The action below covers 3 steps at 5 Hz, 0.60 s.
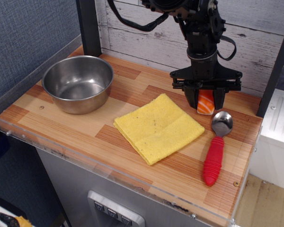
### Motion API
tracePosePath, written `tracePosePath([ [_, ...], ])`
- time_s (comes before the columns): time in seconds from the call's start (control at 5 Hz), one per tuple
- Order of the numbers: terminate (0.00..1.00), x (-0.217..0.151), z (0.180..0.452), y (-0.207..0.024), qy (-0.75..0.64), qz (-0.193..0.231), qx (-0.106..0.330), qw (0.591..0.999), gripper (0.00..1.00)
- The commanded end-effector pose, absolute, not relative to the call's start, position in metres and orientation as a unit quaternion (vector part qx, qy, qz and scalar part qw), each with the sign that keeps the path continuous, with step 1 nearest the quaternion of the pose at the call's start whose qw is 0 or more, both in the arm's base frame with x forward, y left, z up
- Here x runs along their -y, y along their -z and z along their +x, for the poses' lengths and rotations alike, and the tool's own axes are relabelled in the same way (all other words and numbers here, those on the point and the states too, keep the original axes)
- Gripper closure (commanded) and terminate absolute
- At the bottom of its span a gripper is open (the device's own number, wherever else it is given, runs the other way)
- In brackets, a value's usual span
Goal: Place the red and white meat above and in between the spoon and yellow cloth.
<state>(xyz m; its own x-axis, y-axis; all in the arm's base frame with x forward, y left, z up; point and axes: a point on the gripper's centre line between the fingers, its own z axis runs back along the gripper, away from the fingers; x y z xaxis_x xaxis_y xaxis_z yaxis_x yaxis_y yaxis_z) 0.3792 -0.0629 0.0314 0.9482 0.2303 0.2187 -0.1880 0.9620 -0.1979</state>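
- The end effector (206, 100) is clamped on the red and white meat (206, 103), a small rounded orange-red block with pale diagonal stripes, pinched between the two dark fingers and low over the table (85, 127).
- Judged from this, the carry is nearly done and the placing step is in hand: the block hangs over bare wood at about the wanted spot.
- The spoon (216, 147), with a shiny metal bowl and a ribbed red plastic handle, lies just below and slightly right of the end effector; its bowl is near the block.
- The yellow cloth (158, 127), a flat, folded, faintly speckled square, lies below and to the left.
- Next move, likely: a short descent to the wood, then spreading the fingers without nudging the spoon.
- A smooth steel bowl (78, 82) sits far to the left.
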Motion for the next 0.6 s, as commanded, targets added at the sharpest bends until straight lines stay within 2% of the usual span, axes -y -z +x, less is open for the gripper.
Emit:
tracePosePath([
  [0.0, 0.00, 0.0595, 0.3863, -0.0414, -0.132, -0.074, 0.130, 0.980, 0.00],
  [0.4, 0.00, 0.0574, 0.3795, -0.0392, -0.156, -0.068, 0.113, 0.979, 0.00],
])
